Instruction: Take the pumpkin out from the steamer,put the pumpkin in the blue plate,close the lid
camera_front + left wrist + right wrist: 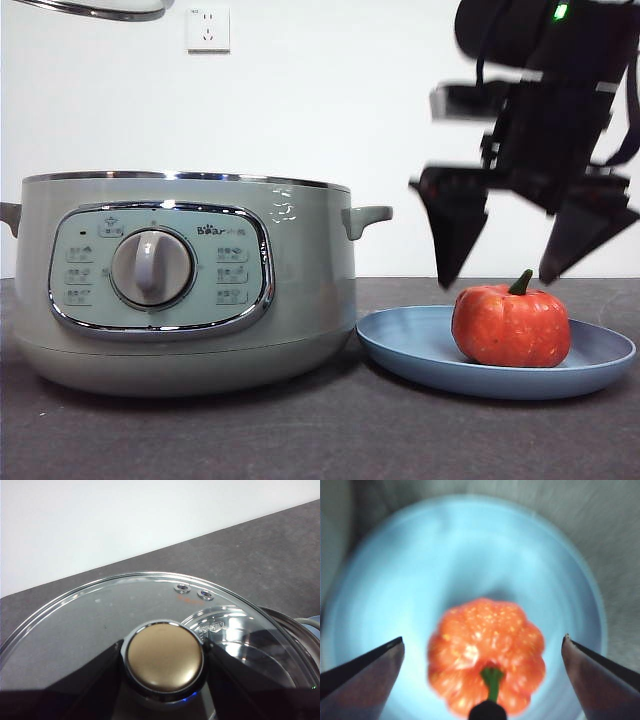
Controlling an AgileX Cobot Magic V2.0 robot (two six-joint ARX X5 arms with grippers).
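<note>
We see the pumpkin resting in the blue plate at the lower right of the front view, just beside the steamer on the worktop. Our right gripper hangs above it, jaws spread and released. Our left gripper grasps the lid by its knob, its rim showing at the upper left.

orange pumpkin upright on blue plate.
</note>
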